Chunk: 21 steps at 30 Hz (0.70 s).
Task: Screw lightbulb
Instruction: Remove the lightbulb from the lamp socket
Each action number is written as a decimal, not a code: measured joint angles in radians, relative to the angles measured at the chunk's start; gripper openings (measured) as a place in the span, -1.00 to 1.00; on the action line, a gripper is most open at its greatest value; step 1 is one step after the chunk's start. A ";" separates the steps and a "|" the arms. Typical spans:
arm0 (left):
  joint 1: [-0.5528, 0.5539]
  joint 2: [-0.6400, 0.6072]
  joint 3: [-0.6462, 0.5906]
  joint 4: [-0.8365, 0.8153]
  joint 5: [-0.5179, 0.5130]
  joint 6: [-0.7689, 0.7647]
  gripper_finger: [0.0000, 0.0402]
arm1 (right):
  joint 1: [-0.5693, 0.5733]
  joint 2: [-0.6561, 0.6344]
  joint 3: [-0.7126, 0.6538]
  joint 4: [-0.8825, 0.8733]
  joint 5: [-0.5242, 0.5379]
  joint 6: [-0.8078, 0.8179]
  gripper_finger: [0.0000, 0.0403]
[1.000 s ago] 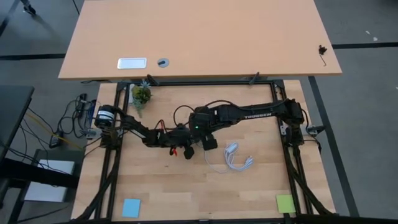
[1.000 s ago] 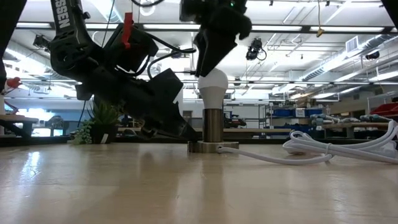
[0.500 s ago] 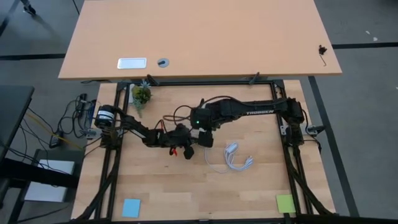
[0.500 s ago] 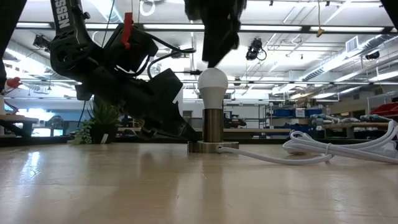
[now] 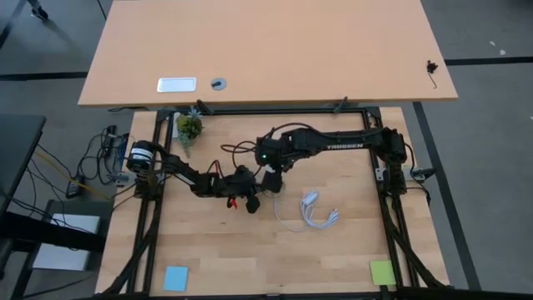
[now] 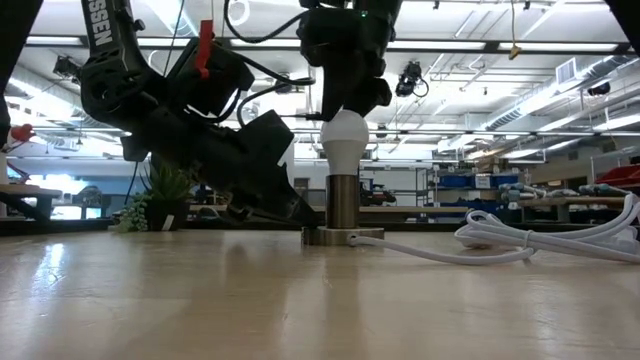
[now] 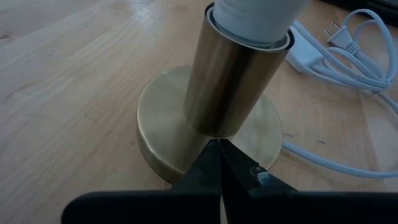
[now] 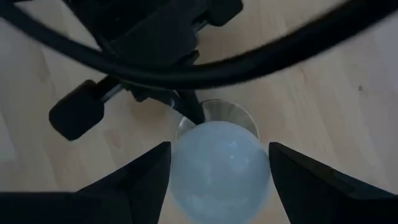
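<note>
The high view looked straight down on the counter (image 5: pixel 333 258); the low view faced level across it; both wrist views sat close, sharing the lightbulb (image 8: pixel 219 163).

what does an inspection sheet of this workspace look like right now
surface: light wooden table top, bare in front.
job's things: small white pear-shaped lightbulb upright in the brass cylindrical socket on its round brass base.
clutter: blue sticky note and green sticky note at the near corners; small potted plant at the back.
grippers: left pincer shut, tips against the foot of the socket; right pincer open, one finger on each side of the bulb head.
cables: coiled white cable with plug beside the socket.
surroundings: second wooden table behind; workshop shelving, no person seen.
</note>
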 joint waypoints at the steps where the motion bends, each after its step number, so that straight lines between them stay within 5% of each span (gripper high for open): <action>1: 0.000 0.000 0.000 0.000 0.000 0.000 -1.00 | 0.000 0.000 0.000 0.002 0.000 -0.019 0.32; 14: 0.001 0.000 0.000 0.003 0.017 0.000 -1.00 | 0.008 -0.003 0.001 0.004 -0.015 -0.725 0.02; 21: 0.000 0.000 -0.001 0.001 0.029 0.005 -1.00 | 0.079 -0.005 0.046 -0.031 0.078 -0.785 0.03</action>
